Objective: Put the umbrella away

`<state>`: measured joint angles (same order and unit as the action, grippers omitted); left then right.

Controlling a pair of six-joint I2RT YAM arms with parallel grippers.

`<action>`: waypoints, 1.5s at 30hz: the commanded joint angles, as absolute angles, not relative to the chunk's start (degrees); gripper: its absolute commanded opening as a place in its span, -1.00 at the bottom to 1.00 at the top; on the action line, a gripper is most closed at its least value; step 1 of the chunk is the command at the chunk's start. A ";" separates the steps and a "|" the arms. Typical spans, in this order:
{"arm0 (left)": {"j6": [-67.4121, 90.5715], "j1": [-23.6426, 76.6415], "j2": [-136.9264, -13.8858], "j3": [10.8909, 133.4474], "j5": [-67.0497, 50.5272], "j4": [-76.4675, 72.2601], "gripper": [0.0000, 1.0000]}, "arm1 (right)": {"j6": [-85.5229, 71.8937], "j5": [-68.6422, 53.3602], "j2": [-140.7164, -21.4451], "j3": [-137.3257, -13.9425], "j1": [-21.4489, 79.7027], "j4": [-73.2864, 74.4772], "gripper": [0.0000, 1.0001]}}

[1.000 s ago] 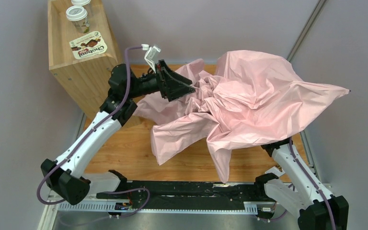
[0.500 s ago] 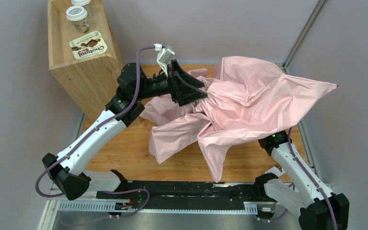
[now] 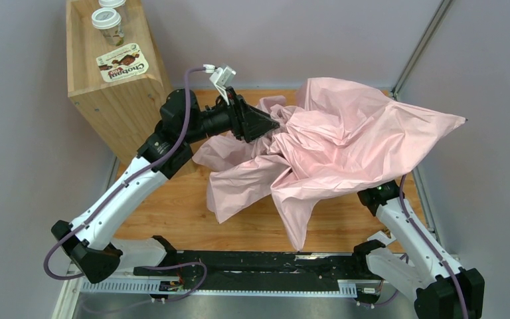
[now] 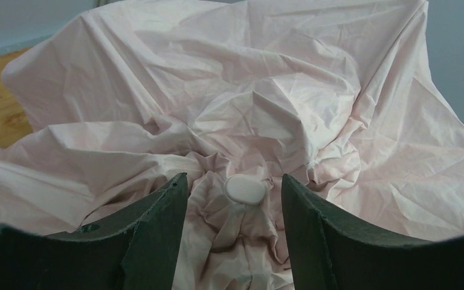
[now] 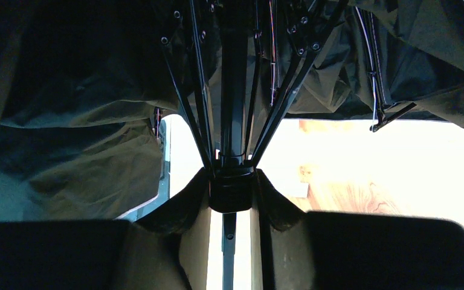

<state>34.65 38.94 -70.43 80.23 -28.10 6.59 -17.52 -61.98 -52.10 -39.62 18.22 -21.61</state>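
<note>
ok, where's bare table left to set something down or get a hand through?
Bare table near-left, bordered by the left arm, the umbrella hem and the black base rail. Narrow strip between hem and rail toward the right arm. Far and right: crowded under the canopy.

The right gripper holds the crumpled pink umbrella (image 3: 345, 139) above the wooden table, canopy spread over it.
</note>
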 commanded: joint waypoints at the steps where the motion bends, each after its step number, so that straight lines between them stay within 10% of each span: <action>1: 36.64 39.02 -71.63 81.21 -28.82 7.56 0.26 | -19.06 -59.94 -51.77 -43.59 18.54 -27.94 -1.00; 8: 39.20 39.02 -75.93 83.23 -32.87 3.26 -0.01 | -16.63 -58.72 -52.03 -47.10 21.09 -21.13 -1.00; 13: 44.11 38.76 -80.41 89.71 -39.80 5.16 -1.00 | -20.55 -50.11 -50.81 -50.88 22.50 -11.36 -1.00; 16: 53.22 36.05 -82.00 89.48 -47.34 1.51 -1.00 | -27.14 -43.70 -50.01 -54.75 22.59 -1.96 -0.93; 26: 59.15 31.90 -84.64 87.37 -53.53 -5.01 -1.00 | -38.23 -36.39 -49.74 -58.79 22.76 7.55 0.48; 41: 58.62 34.10 -85.08 86.13 -48.87 -4.40 -1.00 | -38.15 -37.27 -59.24 -62.93 27.77 2.56 0.50; 45: 58.80 34.89 -85.08 86.66 -48.16 -4.22 -1.00 | -37.97 -38.93 -61.60 -62.67 29.09 0.53 0.21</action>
<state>58.46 33.06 -85.54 85.01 -46.92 -2.33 -37.47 -38.33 -59.64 -60.53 27.94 6.09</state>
